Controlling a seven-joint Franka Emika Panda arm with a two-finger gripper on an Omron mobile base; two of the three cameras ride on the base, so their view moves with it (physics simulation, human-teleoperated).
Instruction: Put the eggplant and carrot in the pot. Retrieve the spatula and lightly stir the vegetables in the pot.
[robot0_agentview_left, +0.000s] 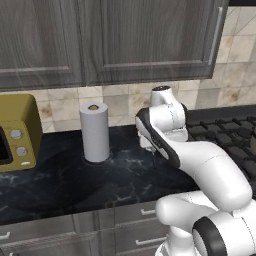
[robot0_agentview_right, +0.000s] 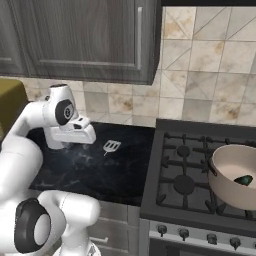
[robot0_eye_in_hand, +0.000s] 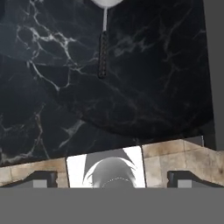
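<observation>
in the hand view we see our two dark fingertips low in the frame, one at the lower left and one at the lower right, set wide apart, so the gripper (robot0_eye_in_hand: 111, 178) stands open with nothing between the jaws and nothing touching them. beyond them lies the black marble counter (robot0_eye_in_hand: 144, 87). the spatula (robot0_eye_in_hand: 104, 43) sits at the top centre of that view, its thin dark handle pointing down toward us and its pale head cut off by the upper edge.

in the right base view the spatula (robot0_agentview_right: 111, 146) lies flat on the counter (robot0_agentview_right: 90, 170) at mid-frame, just right of our white hand, near the stove's left edge. the pot (robot0_agentview_right: 235, 175) stands on the stove (robot0_agentview_right: 180, 185) at the right edge of the frame, and the dark eggplant (robot0_agentview_right: 244, 180) with its green tip rests inside it. we cannot make out the carrot.

in the left base view a paper towel roll (robot0_agentview_left: 95, 131) stands upright left of centre, and a yellow microwave (robot0_agentview_left: 17, 132) sits at the left edge.
</observation>
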